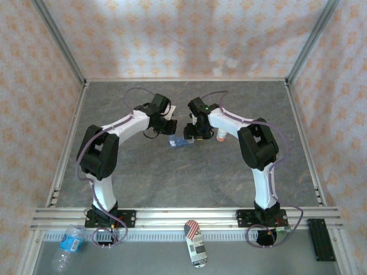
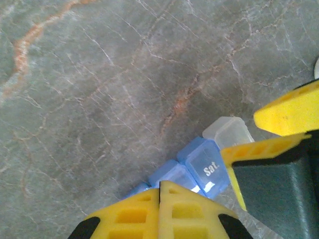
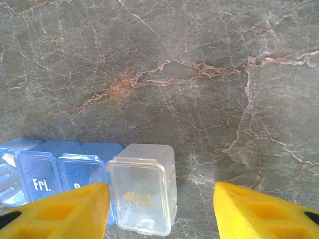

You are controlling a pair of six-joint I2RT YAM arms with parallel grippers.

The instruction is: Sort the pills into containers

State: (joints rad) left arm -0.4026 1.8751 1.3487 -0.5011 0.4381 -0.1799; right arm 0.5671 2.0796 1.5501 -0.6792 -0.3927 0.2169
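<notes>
The pill organiser [image 1: 179, 141] lies on the table [image 1: 183, 177] between your arms, with its long axis running gripper to gripper. Your left gripper [image 2: 159, 191] is closed, pads together, above the blue end. Your right gripper [image 3: 159, 199] stands wide, with the clear end compartment [image 3: 142, 189] between its fingers.

Left pincer [image 2: 159, 186] hides part of pill organiser [image 2: 204, 167].

Matt grey table [image 3: 199, 74] with a marbled, stone-like look and rust-coloured veins. Organiser [image 3: 65, 167] of translucent blue plastic with glossy lids; its end compartment [image 3: 142, 191] is clear, faintly frosted plastic. The right gripper [image 3: 161, 199] has matt yellow plastic fingers [image 3: 259, 211].
</notes>
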